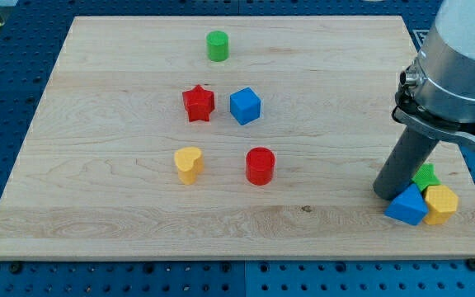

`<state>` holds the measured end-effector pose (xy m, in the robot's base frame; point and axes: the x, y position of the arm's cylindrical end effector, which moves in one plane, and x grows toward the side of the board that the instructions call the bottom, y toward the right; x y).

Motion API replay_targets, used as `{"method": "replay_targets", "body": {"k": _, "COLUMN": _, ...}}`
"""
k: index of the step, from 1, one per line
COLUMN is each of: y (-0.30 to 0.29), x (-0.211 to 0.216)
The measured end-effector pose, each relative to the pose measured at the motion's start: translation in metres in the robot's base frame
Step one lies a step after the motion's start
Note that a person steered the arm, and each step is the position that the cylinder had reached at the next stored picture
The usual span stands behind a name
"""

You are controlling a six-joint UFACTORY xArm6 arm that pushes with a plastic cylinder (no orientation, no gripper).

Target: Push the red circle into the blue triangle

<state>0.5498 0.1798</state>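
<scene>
At the view's bottom right, nearest to the camera, the blue triangle (407,206) lies close to the board's edge, with a yellow block (441,204) touching it on the view's right and a green block (425,175) just behind, partly hidden; the shapes of these two I cannot tell exactly; my tip (387,195) stands on the wooden board (122,206) just beside the blue triangle, on its upper left side, maybe touching it, this I cannot tell; there is no gripper here, only the plain dark rod, and it holds nothing; the red circle (261,166) is well apart from my tip, toward the view's left and a little toward the top; this is the relation which matters, I judge: the tip is now between the circle and the triangle, on the wrong side for pushing, so it must go around to the circle's left side and then push it toward the view's right and slightly down; left of the circle is a yellow heart (188,164); farther back stand a red star (198,104) and a blue cube (245,106), close together; farthest, near the view's top, a green cylinder (217,46)
</scene>
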Motion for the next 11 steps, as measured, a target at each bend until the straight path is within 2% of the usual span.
{"method": "replay_targets", "body": {"k": 3, "y": -0.016, "x": 0.006}}
{"method": "replay_targets", "body": {"k": 4, "y": -0.079, "x": 0.006}}
{"method": "replay_targets", "body": {"k": 7, "y": -0.191, "x": 0.003}}
{"method": "replay_targets", "body": {"k": 9, "y": -0.219, "x": -0.018}}
{"method": "replay_targets", "body": {"k": 11, "y": -0.214, "x": -0.033}}
